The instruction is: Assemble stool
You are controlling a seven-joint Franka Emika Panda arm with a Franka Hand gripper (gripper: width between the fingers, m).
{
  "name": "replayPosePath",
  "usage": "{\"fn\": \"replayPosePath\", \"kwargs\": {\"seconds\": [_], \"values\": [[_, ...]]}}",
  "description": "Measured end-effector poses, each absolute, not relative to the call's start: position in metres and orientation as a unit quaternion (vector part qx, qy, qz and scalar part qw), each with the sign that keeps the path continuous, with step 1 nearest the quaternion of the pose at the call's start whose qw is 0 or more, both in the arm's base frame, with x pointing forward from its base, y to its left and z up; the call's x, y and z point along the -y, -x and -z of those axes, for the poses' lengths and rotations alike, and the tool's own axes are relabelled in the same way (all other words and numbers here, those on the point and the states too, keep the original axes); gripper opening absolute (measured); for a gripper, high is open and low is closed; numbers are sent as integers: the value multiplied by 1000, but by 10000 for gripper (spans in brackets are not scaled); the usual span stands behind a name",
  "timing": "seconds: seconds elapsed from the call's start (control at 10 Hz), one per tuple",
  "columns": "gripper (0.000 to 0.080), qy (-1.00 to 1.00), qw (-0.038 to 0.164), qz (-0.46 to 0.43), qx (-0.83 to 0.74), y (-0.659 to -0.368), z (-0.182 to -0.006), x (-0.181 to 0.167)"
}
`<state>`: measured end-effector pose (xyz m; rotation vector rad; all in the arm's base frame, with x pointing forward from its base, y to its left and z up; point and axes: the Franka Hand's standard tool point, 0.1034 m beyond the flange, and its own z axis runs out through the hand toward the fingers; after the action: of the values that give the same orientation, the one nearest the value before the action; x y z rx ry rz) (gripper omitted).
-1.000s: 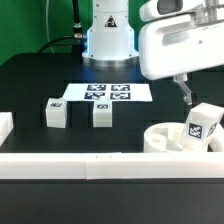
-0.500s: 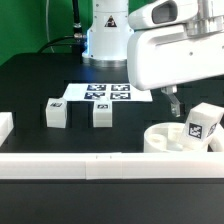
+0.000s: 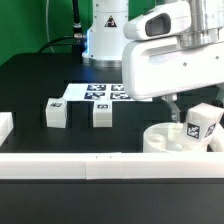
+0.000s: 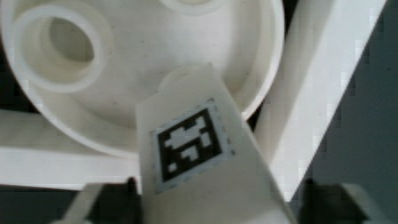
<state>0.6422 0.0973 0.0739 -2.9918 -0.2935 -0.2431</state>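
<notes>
Hanging the tool spread wide over the round seat disc, gripping nothing. Showing the disc lying on the black counter at the exterior view's right, just behind the white rail. Carrying a tilted, tagged leg block on that disc, between the fingers. Standing a second leg block and a third leg block near the marker board.
</notes>
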Motion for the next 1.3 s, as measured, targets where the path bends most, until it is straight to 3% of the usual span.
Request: {"fn": "replayPosePath", "kwargs": {"seconds": [0.1,0.2,0.4,0.9,1.2,1.3], "values": [[401,990,61,83,96,-644,-75,-95],[348,991,61,83,89,-644,-75,-95],[348,992,62,83,76,-644,-75,-93],[351,973,70,100,-197,-645,-75,-77],[356,964,69,101,-235,-644,-76,-75],[568,964,70,101,-234,-643,-78,-76]]}}
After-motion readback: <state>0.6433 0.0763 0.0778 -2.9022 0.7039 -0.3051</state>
